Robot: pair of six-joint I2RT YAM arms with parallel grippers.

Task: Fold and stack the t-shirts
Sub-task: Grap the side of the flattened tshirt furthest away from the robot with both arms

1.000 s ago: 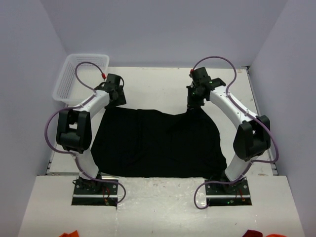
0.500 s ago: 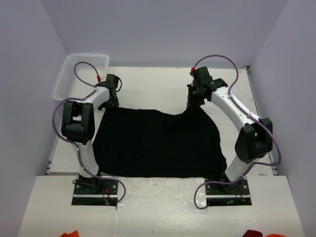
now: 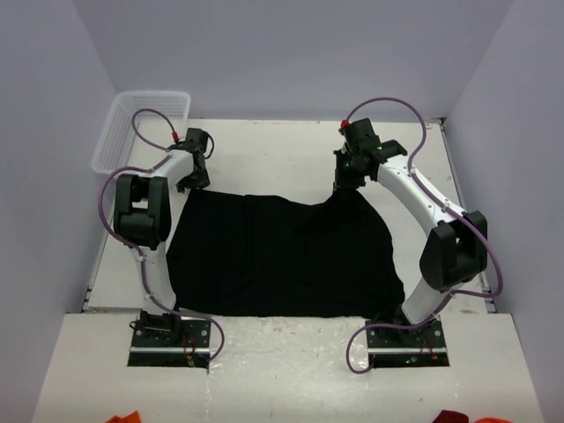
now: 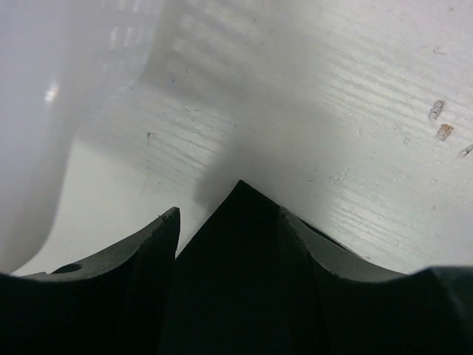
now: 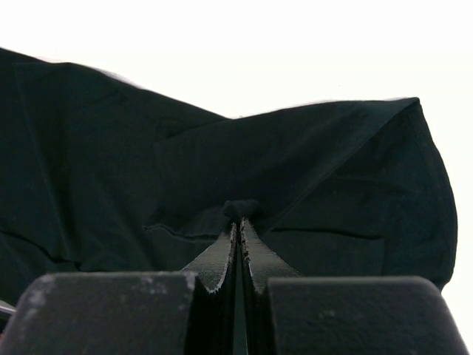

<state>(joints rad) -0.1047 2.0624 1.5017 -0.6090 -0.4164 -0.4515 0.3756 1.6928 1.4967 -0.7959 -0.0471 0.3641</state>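
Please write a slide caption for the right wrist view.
Right gripper shut on a raised fold of the black t-shirt.

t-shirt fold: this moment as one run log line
t-shirt: spread out, unfolded | left gripper: open over far left corner | right gripper: shut on far right corner

Black t-shirt (image 3: 282, 260), spread flat, far-right corner raised

basket (image 4: 44, 111): you are getting just a white blur, running off the left edge.
t-shirt (image 4: 236, 296): one corner is poking between the left gripper (image 4: 229, 214) tips; the rest is running off the bottom.
right gripper (image 5: 240, 222): it is hiding the pinched fold.
orange scraps (image 3: 123, 418): possibly cloth, being cut by the bottom edge.
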